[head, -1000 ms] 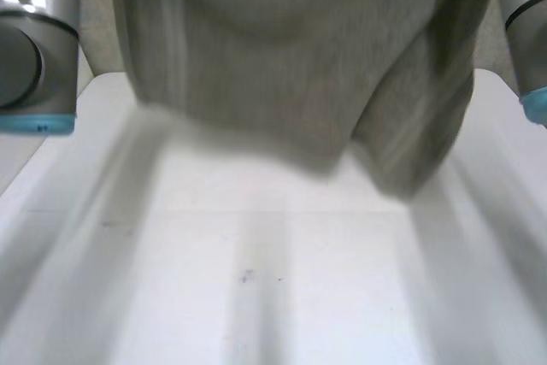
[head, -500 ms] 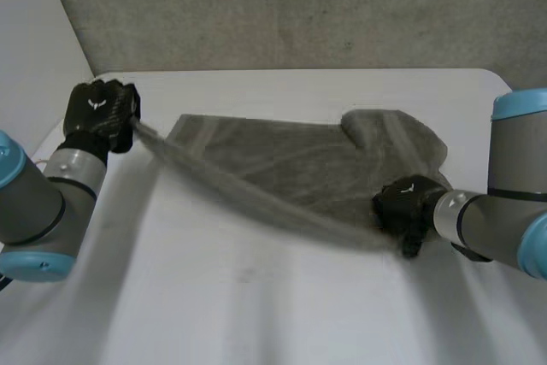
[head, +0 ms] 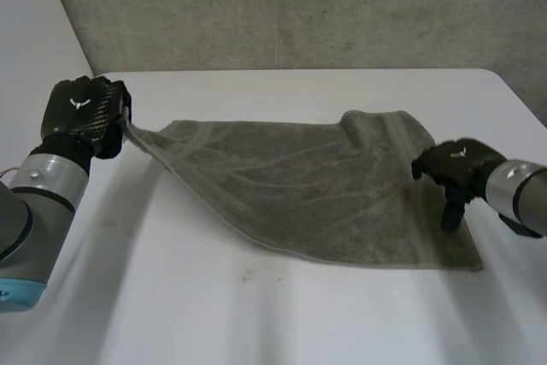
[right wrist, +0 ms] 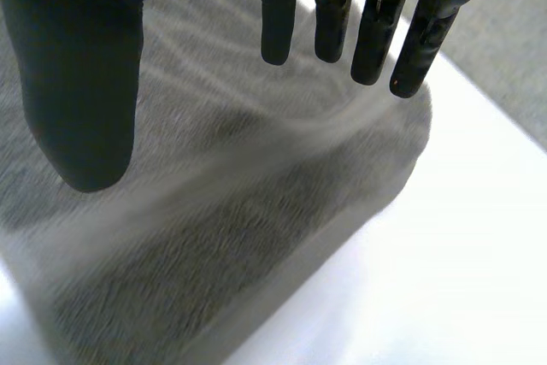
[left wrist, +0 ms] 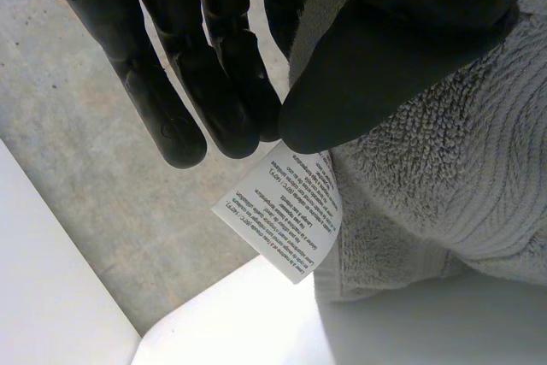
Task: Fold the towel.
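Note:
A grey towel (head: 316, 185) lies spread over the white table (head: 256, 314), its far right corner bunched up. My left hand (head: 85, 113) holds the towel's left corner a little above the table. In the left wrist view the thumb (left wrist: 385, 57) pinches the towel (left wrist: 444, 168) against the fingers, and a white care label (left wrist: 282, 220) hangs below them. My right hand (head: 453, 168) hovers over the towel's right edge. In the right wrist view its fingers (right wrist: 376, 23) and thumb (right wrist: 81, 83) stand straight and apart above the towel (right wrist: 256, 211), holding nothing.
A grey concrete wall (head: 299, 6) rises behind the table's far edge. Bare tabletop lies in front of the towel and along its right side (right wrist: 444, 237).
The towel, held up a second ago, has been laid out on the table. My right hand has let go of its corner and moved right. My left hand came down, still gripping.

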{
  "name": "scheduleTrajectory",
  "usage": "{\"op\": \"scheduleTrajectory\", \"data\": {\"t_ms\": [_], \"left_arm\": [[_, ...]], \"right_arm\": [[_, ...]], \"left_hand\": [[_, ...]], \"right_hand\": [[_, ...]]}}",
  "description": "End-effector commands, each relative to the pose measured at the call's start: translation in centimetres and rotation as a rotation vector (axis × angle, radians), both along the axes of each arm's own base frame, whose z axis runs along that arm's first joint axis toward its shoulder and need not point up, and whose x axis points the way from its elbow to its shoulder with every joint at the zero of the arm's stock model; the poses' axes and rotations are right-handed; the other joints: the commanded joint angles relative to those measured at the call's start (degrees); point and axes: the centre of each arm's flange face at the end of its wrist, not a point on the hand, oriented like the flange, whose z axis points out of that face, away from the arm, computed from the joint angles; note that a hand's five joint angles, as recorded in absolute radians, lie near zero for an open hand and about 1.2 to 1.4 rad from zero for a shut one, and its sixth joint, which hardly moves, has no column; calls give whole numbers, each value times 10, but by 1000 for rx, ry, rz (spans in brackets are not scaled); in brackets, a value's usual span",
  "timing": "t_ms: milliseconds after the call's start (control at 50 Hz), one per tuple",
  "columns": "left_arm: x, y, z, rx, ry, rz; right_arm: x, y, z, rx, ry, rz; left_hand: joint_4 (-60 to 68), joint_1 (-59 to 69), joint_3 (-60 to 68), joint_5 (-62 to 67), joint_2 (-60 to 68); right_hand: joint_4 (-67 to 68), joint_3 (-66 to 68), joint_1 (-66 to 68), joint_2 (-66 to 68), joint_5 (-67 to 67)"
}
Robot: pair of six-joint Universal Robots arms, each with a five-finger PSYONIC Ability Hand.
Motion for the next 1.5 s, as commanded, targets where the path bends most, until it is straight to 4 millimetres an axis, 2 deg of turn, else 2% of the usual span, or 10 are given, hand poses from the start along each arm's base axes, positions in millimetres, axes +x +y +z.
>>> {"op": "scheduleTrajectory", "data": {"t_ms": [20, 80, 180, 400, 500, 900, 1320, 1380, 1420, 1500], "left_arm": [[1, 3, -4, 24, -3, 0], [1, 3, -5, 27, -4, 3], [1, 3, -6, 31, -3, 3], [1, 4, -9, 40, -3, 1], [1, 4, -11, 46, -5, 0], [1, 5, -14, 55, -7, -2], [1, 5, -14, 56, -7, -2], [1, 5, -14, 56, -7, -2], [1, 6, -15, 58, -7, -2], [1, 6, -15, 58, -7, -2]], "right_arm": [[-18, 20, -25, 80, -20, -12], [-23, 23, -27, 72, -40, -11], [-38, 32, -51, 56, -110, 19], [-50, 34, -64, 46, -136, 13], [-62, 26, -69, -18, -97, -7], [-67, 21, -77, -4, -97, -16], [-68, 0, -83, -68, -87, -6], [-68, -3, -84, -75, -87, -7], [-68, -4, -84, -86, -90, -6], [-68, -7, -82, -111, -90, -6]], "left_hand": [[103, 117, 103, 106, 102], [103, 117, 103, 106, 102], [103, 117, 103, 106, 102], [103, 117, 103, 106, 102], [103, 117, 103, 106, 102], [103, 117, 103, 106, 102], [103, 117, 103, 106, 102], [103, 117, 103, 106, 102], [103, 117, 103, 106, 102], [103, 117, 103, 106, 102]], "right_hand": [[63, 61, 43, 39, 60], [63, 61, 43, 39, 60], [68, 66, 48, 44, 65], [81, 80, 62, 57, 78], [152, 150, 132, 127, 148], [152, 151, 132, 128, 149], [234, 233, 215, 210, 231], [288, 287, 269, 264, 285], [392, 391, 372, 368, 389], [503, 502, 483, 479, 500]]}}
